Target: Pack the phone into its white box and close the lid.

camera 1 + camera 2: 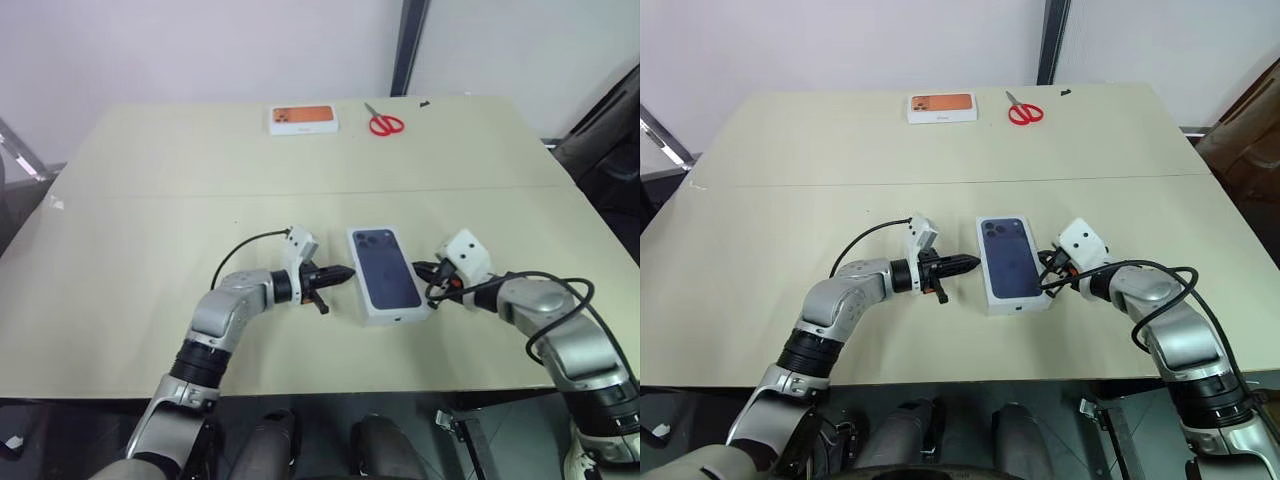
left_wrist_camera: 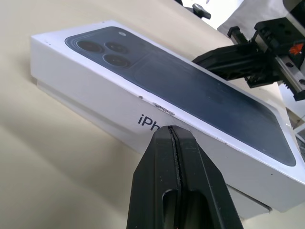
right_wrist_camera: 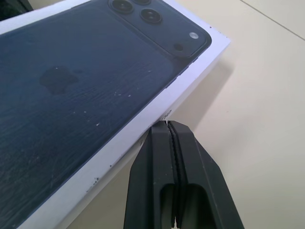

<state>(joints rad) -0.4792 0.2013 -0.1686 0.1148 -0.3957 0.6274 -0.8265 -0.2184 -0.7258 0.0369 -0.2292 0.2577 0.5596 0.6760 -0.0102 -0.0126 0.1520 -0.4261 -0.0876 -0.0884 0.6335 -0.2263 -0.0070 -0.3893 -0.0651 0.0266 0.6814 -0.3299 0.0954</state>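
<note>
On the tan table (image 1: 150,230), near its front edge and between the two arms, sits the white box (image 2: 62,98) with the lid (image 1: 383,268) on it; the lid's top carries a dark navy print of a phone's back, camera cluster toward the far end. In the left wrist view the lid has not come fully down: a strip of the base shows beneath its wall along the side. The phone itself cannot be seen, so whether it lies inside cannot be told. The left gripper (image 1: 342,272) points in from the robot's left at the lid's long side wall, its jaws pressed together on nothing, tip at or just short of the wall by the printed lettering. The right gripper (image 3: 167,125) comes in from the opposite side, jaws likewise closed and empty, tip right at the lid's upper edge near the camera end. Well apart, at the table's far edge, lie an orange-topped box (image 1: 303,119) and, beside it, red scissors (image 1: 384,122).
</note>
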